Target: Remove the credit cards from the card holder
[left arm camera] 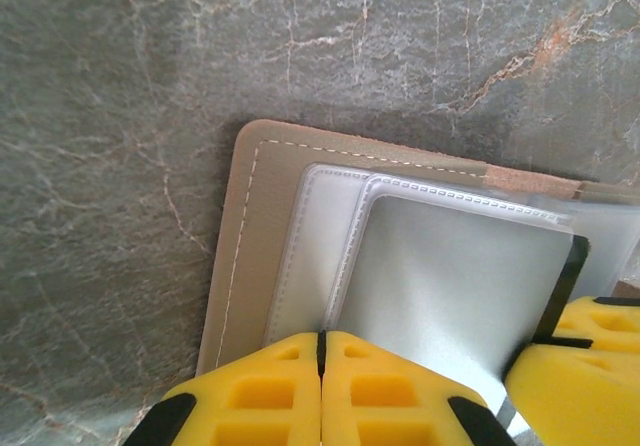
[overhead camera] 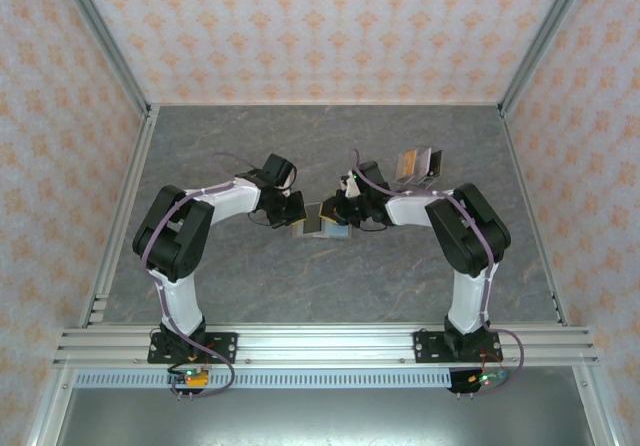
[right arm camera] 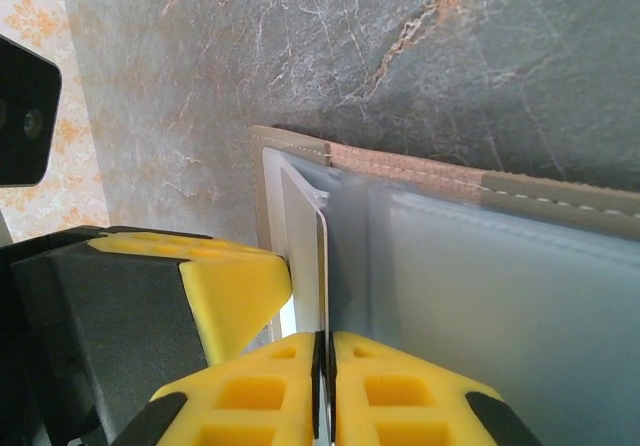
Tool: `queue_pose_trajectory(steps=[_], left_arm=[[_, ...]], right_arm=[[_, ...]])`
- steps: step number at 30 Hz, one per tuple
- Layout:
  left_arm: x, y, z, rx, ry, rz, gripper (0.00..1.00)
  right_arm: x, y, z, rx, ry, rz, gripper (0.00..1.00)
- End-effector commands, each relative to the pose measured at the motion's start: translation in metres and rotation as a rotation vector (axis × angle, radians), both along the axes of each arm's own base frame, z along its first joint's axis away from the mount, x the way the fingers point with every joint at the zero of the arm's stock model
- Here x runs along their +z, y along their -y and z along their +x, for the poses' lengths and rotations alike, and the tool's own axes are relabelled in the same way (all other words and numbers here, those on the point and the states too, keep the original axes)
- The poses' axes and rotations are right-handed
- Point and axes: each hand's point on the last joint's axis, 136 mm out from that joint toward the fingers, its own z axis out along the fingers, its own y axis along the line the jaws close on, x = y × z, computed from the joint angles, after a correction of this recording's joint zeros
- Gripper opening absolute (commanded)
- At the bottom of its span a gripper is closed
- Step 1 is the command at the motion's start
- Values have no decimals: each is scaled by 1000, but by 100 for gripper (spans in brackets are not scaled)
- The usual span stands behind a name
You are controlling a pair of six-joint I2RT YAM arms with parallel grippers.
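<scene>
- The left gripper point(left arm camera: 320, 391) is pressing its fingers together on a grey-blue inner panel point(left arm camera: 450, 286) of the card holder point(left arm camera: 240, 256), likely to pin it in place.
- The right gripper point(right arm camera: 322, 396) is clamping together on a thin pale edge point(right arm camera: 322, 256) inside the holder. I cannot tell whether it is a card or a sleeve, but the grip seems meant for pulling it out.
- The card holder is lying open on the bench point(overhead camera: 300, 146), midway between both arms.
- Farther off, a small orange-and-grey object point(overhead camera: 418, 166) is sitting by the right arm.

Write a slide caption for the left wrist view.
Yellow left fingers pinch a grey-blue inner panel of the flat tan bifold card holder on the grey marbled table.
</scene>
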Motion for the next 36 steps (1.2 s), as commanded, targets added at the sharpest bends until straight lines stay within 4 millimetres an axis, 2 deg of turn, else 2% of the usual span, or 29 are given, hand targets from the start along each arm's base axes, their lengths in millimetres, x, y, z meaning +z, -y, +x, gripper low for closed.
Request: queue_pose_trajectory(steps=[1,12,18,24,27,31,36], left_arm=[[-27,-20,-21,6,-86,124,6],[-28,-22,-23,3,-92,129,7],[-27,-22,-23,3,-90,132,7],[-18,-19,-18,9,-73,112,8],[-2,-14,-11,0,-43,90,10],[39,-1,1,-2,42,-6,17],[98,12,13,24,159,-181,38]], right_arm=[[27,-4,6,-1,61,70,12],[25,8,9,-30,52,103,4],[16,22,5,-30,67,-3,4],[16,43,5,-40,92,-93,2],[25,54,5,-55,116,-106,1],[51,60,5,-54,173,-75,1],[87,63,10,-64,213,45,0]])
